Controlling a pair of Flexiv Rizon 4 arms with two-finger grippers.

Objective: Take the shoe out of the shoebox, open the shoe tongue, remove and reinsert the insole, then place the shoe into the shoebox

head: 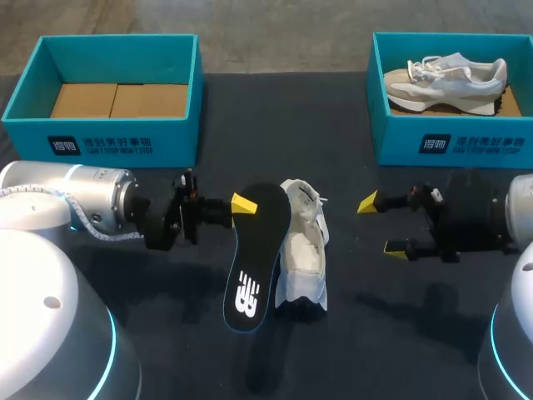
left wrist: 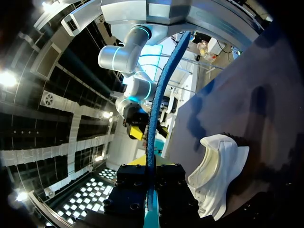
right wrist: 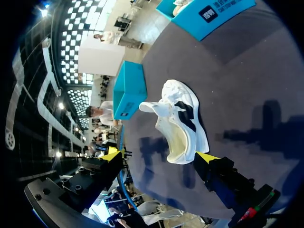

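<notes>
A white shoe (head: 305, 246) stands on its sole on the dark table, its opening turned upwards. Just left of it, my left gripper (head: 241, 202) is shut on the top end of a black insole (head: 256, 258) with a white logo, which hangs above the table. In the left wrist view the insole (left wrist: 153, 128) shows edge-on as a blue strip rising from between the fingers of the gripper (left wrist: 152, 164), with the shoe (left wrist: 218, 175) beside it. My right gripper (head: 381, 225) stands open to the right of the shoe (right wrist: 178, 123), nothing between its fingers (right wrist: 206, 156).
A teal shoebox (head: 108, 137) at the back left holds only brown cardboard. A second teal shoebox (head: 450, 142) at the back right holds a beige-and-white shoe (head: 445, 79). The left box (right wrist: 128, 90) shows beyond the white shoe in the right wrist view.
</notes>
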